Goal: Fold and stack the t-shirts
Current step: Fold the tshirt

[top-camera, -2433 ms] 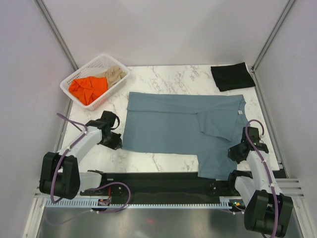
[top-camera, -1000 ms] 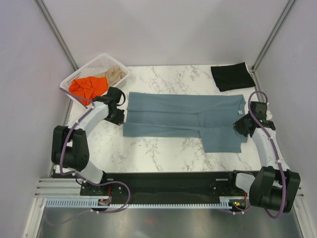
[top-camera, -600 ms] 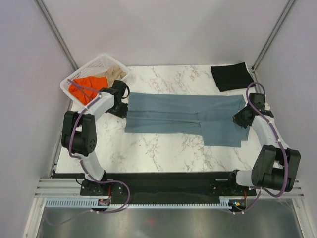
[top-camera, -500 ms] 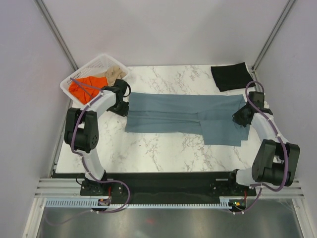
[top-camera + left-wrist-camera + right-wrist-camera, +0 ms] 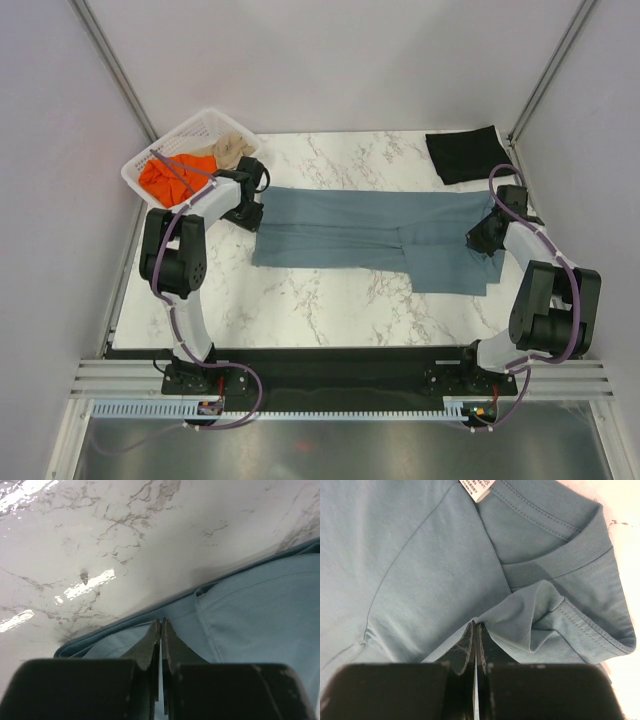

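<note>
A slate blue-grey t-shirt (image 5: 370, 232) lies across the middle of the marble table, folded lengthwise into a long strip, with one sleeve part hanging toward the near right. My left gripper (image 5: 254, 212) is at the shirt's left end, shut on its edge (image 5: 161, 622). At the right end, by the collar (image 5: 555, 562) and white neck label (image 5: 479, 487), my right gripper (image 5: 480, 238) is shut on a raised fold of the cloth (image 5: 475, 624). A folded black t-shirt (image 5: 467, 153) lies at the far right corner. Orange (image 5: 172, 177) and beige (image 5: 232, 148) t-shirts lie bunched in the basket.
The white lattice basket (image 5: 165, 140) stands at the far left corner, close behind my left arm. Grey walls and metal posts close in the table on three sides. Bare marble (image 5: 330, 295) runs between the shirt and the black rail at the near edge.
Both grippers have carried the shirt's near edge away from the bases toward the far edge. The blue-grey shirt has gone from a wide spread to a narrower folded strip.
</note>
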Controlling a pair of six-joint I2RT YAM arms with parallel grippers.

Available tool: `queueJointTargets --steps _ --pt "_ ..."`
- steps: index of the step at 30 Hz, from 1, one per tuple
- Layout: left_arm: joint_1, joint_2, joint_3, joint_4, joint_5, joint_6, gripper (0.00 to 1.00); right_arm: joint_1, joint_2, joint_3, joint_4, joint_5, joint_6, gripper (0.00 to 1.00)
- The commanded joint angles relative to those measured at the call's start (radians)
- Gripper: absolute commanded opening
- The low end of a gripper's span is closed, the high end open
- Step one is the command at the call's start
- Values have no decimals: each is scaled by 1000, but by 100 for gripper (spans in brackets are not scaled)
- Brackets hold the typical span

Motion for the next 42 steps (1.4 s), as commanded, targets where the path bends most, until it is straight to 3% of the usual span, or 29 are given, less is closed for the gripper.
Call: queueJointTargets --steps 1,21,23,24,26,27,28,30,33,42 --pt "-4 -5 68 -15 -107 33 2 -1 -27 50 27 26 -15 0" --pt "-32 143 243 -79 -164 102 2 -1 107 118 93 -44 -27 0" --pt "-32 132 258 -78 -181 121 12 -1 136 136 91 -63 -34 2" --pt "-33 129 290 -76 -177 138 28 -1 145 145 85 -72 -38 7" --pt "-41 118 354 -78 -177 242 42 0 150 170 56 -74 -38 16" --pt "-50 104 362 -78 -210 295 53 0 145 174 29 -69 -35 27" --pt "-70 84 362 -76 -227 314 56 0 134 179 15 -65 -31 33" --pt "-91 11 343 -75 -255 345 58 0 98 182 -49 -43 -18 47" --pt "-134 -81 286 -72 -269 394 58 0 32 167 -109 -41 5 52" --pt "-165 -175 -28 31 65 527 56 0 -116 15 -125 -78 -8 50"
